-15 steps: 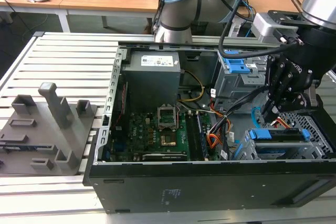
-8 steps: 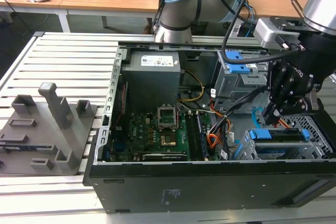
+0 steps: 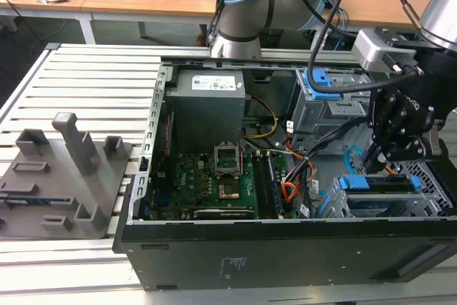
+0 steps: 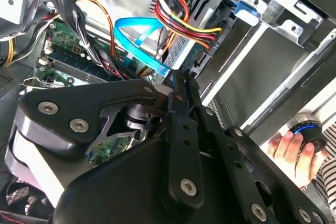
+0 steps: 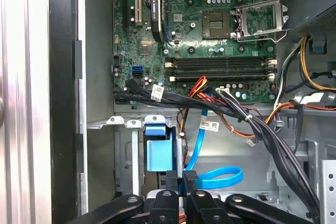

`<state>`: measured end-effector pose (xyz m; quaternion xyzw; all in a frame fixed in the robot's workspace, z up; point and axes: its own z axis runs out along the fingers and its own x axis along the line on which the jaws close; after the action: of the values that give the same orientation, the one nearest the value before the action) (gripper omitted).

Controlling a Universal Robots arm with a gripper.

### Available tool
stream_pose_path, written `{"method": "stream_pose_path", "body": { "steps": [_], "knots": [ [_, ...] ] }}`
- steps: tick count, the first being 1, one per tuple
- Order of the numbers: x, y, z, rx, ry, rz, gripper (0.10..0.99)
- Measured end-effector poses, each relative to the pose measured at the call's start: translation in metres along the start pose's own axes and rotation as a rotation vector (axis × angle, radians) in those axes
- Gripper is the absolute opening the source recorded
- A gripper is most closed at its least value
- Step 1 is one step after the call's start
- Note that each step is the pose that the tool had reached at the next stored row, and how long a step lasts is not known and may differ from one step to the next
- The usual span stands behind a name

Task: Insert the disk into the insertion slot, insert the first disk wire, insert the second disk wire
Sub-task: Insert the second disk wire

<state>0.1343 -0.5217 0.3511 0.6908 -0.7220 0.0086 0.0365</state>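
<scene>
1. In the exterior view your gripper point(image 3: 377, 156) sits low inside the open computer case point(image 3: 285, 248), at about 3 o'clock in that picture, just above the disk point(image 3: 378, 185).
2. The disk, in its bright blue carrier, lies seated in the insertion slot point(image 3: 428, 201), the silver-grey perforated cage at the case's corner on the exterior view's right.
3. In both wrist views the gripper's fingers point(image 5: 190, 178) are pressed close together; in the second wrist view the gripper point(image 4: 181, 80) is clenched on the plug end of the second disk wire point(image 4: 137, 31), the light blue flat cable.
4. In the first wrist view that same blue cable point(image 5: 220, 177) curves in a loop right beside the gripper tip point(image 5: 185, 176) and runs up toward the motherboard point(image 5: 210, 30).
5. The first disk wire point(image 5: 197, 85), a red, orange, yellow and black cable, runs to the disk's end, right beside the gripper.
6. The taller grey cage with blue tabs point(image 3: 321, 94) stands toward 1 o'clock of the case in the exterior view.
7. A grey fixture block point(image 3: 64, 176) rests on the slatted surface point(image 3: 93, 83) at 9 o'clock.
8. A person's hand point(image 4: 291, 153) holds a round knob at the case's edge in the second wrist view.
</scene>
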Motion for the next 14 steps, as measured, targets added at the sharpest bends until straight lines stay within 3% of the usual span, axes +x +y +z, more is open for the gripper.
{"method": "stream_pose_path", "body": {
  "steps": [6,14],
  "knots": [
    [0.0019,-0.0044,0.0013,0.000,0.0001,0.000,0.157],
    [0.0032,-0.0163,0.0036,0.000,-0.0002,0.000,0.157]
  ]
}}
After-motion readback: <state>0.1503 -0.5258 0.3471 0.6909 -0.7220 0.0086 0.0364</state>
